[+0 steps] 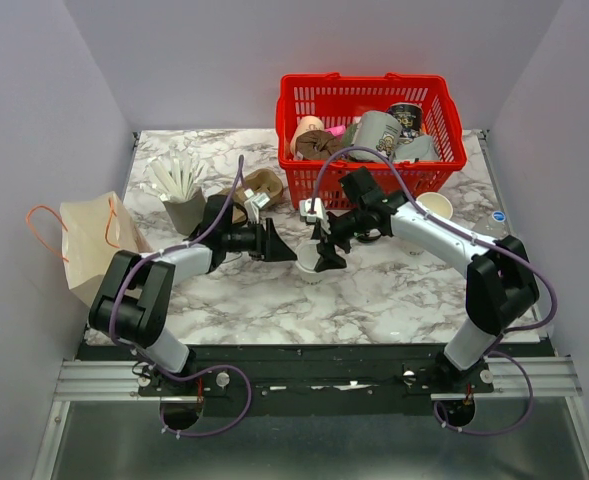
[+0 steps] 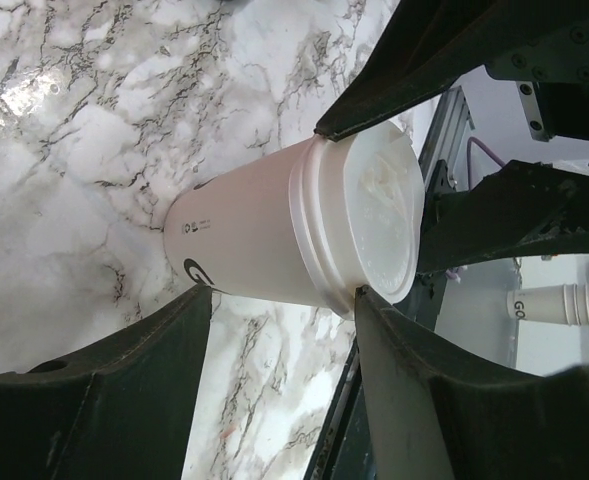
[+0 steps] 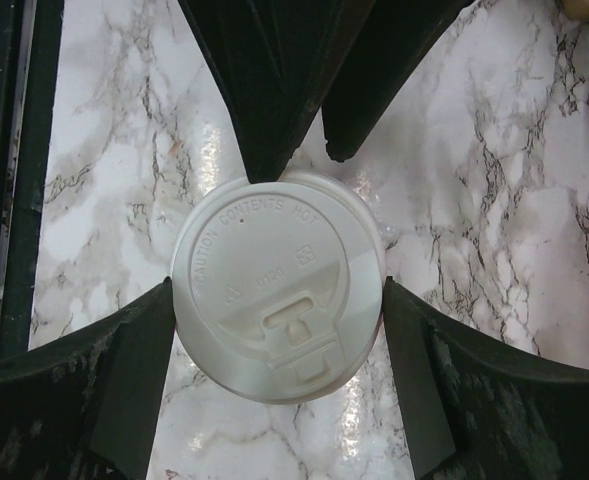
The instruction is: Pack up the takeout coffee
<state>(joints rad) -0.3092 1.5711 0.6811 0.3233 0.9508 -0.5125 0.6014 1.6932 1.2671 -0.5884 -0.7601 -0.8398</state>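
Marble table [image 1: 374, 290] stretched away before me. At its middle I saw the coffee cup [image 2: 244, 240] standing upright, lid [image 3: 277, 270] on. My right gripper [image 3: 279, 290] hung above it, spread wide, both fingers pressed against the lid's rim. The left gripper [image 2: 282, 295] stood open, tips just beside the cup, holding nothing. Farther back sat the red basket [image 1: 374, 182].

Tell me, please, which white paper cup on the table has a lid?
The small cup within the right gripper; the cups beside the red basket stand lidless.
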